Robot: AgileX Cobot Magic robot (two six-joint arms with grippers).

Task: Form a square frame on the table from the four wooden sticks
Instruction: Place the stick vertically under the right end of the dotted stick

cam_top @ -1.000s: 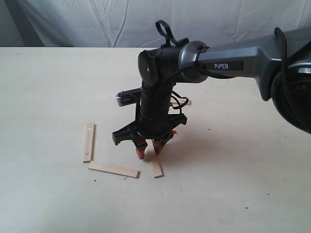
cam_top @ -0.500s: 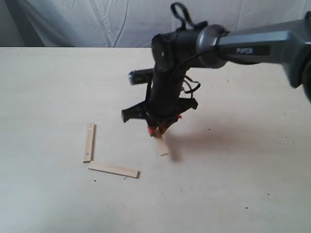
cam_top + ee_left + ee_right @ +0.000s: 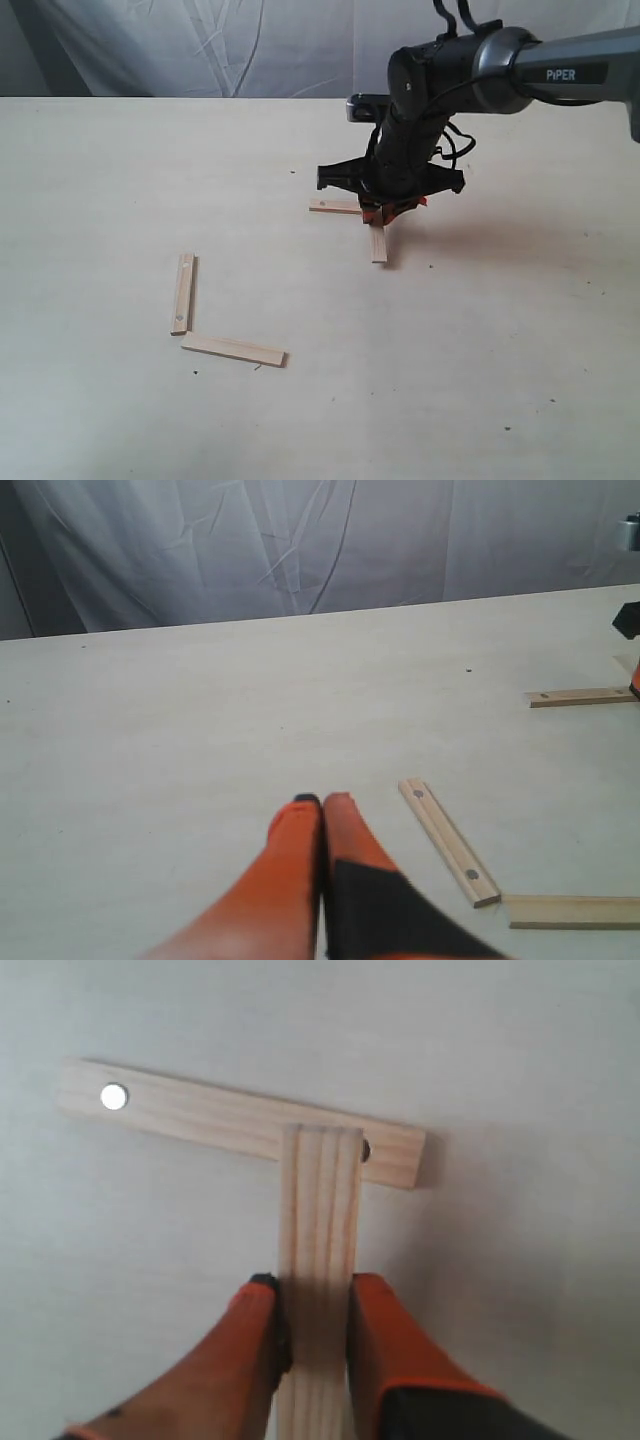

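Note:
My right gripper (image 3: 385,213) (image 3: 317,1305) is shut on a pale wooden stick (image 3: 378,243) (image 3: 319,1250), carried above the table (image 3: 100,200). The held stick's far end overlaps one end of a dotted stick (image 3: 334,207) (image 3: 200,1115) lying flat near the table's middle. Two more sticks form an L at the lower left: a dotted one (image 3: 182,292) (image 3: 448,841) and a plain one (image 3: 233,350) (image 3: 575,911). My left gripper (image 3: 322,802) hovers well above the table, its orange fingers pressed together with nothing between them. The left arm itself is out of the exterior view.
The grey wrinkled cloth (image 3: 200,45) hangs behind the table's far edge. The right arm (image 3: 560,70) stretches in from the upper right over the table.
My right gripper lifted the stick from beside the L and carried it up and to the right, over to the dotted stick near the table's middle.

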